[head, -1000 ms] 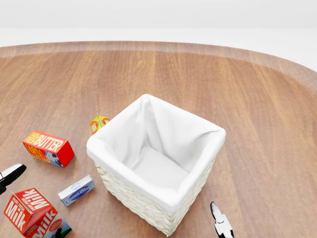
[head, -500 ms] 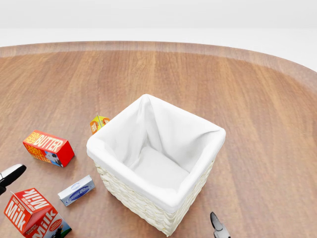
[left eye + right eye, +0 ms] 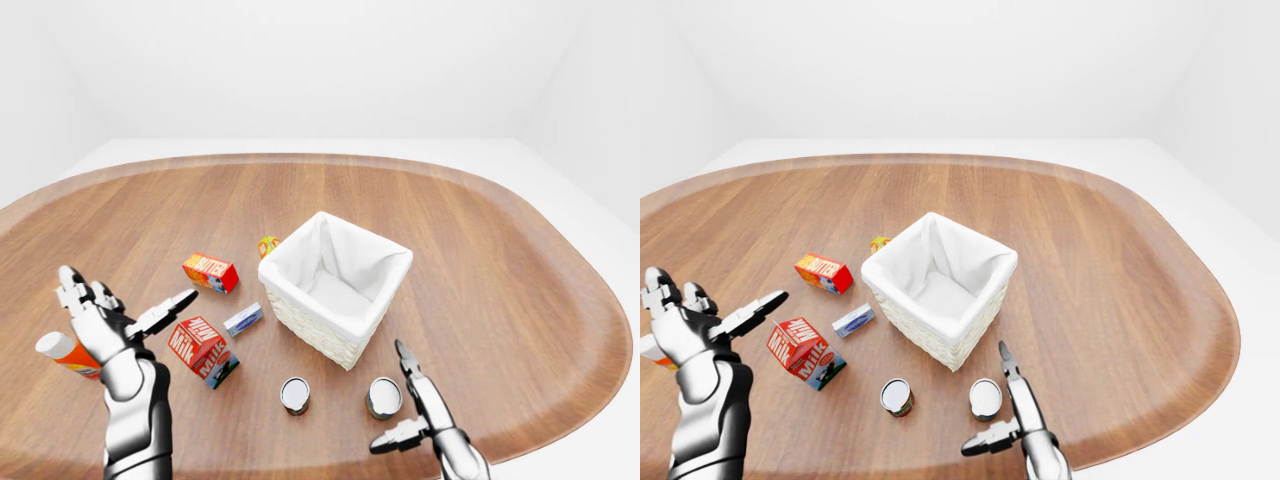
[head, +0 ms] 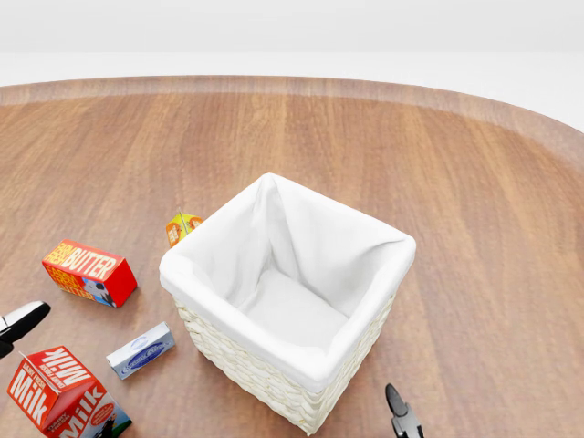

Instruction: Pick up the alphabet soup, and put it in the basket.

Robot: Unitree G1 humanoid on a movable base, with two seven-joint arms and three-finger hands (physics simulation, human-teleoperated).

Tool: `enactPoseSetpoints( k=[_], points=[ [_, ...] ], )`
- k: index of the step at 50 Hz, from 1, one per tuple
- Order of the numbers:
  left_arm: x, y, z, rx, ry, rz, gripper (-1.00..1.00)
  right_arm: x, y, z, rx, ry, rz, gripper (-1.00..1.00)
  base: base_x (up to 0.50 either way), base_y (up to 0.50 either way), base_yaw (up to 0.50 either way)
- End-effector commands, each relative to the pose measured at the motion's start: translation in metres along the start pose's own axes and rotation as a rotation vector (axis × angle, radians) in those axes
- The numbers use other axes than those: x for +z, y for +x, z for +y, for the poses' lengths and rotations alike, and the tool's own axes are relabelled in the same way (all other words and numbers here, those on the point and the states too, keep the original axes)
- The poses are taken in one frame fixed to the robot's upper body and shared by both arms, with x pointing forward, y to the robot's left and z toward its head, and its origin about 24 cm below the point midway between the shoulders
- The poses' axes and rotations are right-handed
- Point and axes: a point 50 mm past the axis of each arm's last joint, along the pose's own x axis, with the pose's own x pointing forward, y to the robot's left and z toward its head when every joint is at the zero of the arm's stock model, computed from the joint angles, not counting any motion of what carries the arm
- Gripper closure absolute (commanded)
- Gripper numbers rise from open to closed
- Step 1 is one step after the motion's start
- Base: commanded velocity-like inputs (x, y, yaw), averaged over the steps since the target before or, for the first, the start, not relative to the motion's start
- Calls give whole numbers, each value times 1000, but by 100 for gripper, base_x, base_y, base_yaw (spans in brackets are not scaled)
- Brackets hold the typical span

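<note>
Two cans stand near the bottom of the left-eye view, one (image 3: 295, 395) left of the other (image 3: 383, 397); their labels are too small to tell which is the alphabet soup. The white-lined wicker basket (image 3: 310, 325) sits just above them. My right hand (image 3: 392, 402) is open beside the right can, which shows between its long finger and thumb; whether they touch I cannot tell. My left hand (image 3: 130, 300) is raised at the left, open and holding nothing. In the head view only a right fingertip (image 4: 398, 415) and a left fingertip (image 4: 23, 319) show.
Left of the basket are a red butter box (image 3: 210, 271), a milk carton (image 3: 200, 347), a small blue-white box (image 3: 243, 319) and a small orange box (image 3: 267, 245). A white, orange-ended bottle (image 3: 60, 350) lies partly behind my left hand. The table's edge (image 3: 560, 420) curves along the top right.
In the head view my right fingertip has sunk a little toward the bottom edge. The left fingertip and the things on the table have not moved.
</note>
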Motion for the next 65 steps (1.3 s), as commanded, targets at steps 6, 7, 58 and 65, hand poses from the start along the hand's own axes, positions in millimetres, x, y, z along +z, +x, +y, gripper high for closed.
enactPoseSetpoints(
  k=[6, 7, 58, 65],
  points=[
    [0, 0, 0, 0, 1, 0, -100, -2, 9, 3, 10, 1, 14, -100, 0, 0, 0],
    [1, 0, 0, 0, -2, -5, -100, -1, 9, 3, 9, 0, 14, -100, 0, 0, 0],
    [-4, 1, 0, 0, 10, 17, -100, -16, 25, 6, 25, -10, 101, 100, 0, 0, 0],
    [2, -1, 0, 0, 1, -7, -100, -13, 18, 2, 12, -10, 73, 100, 0, 0, 0]
  ],
)
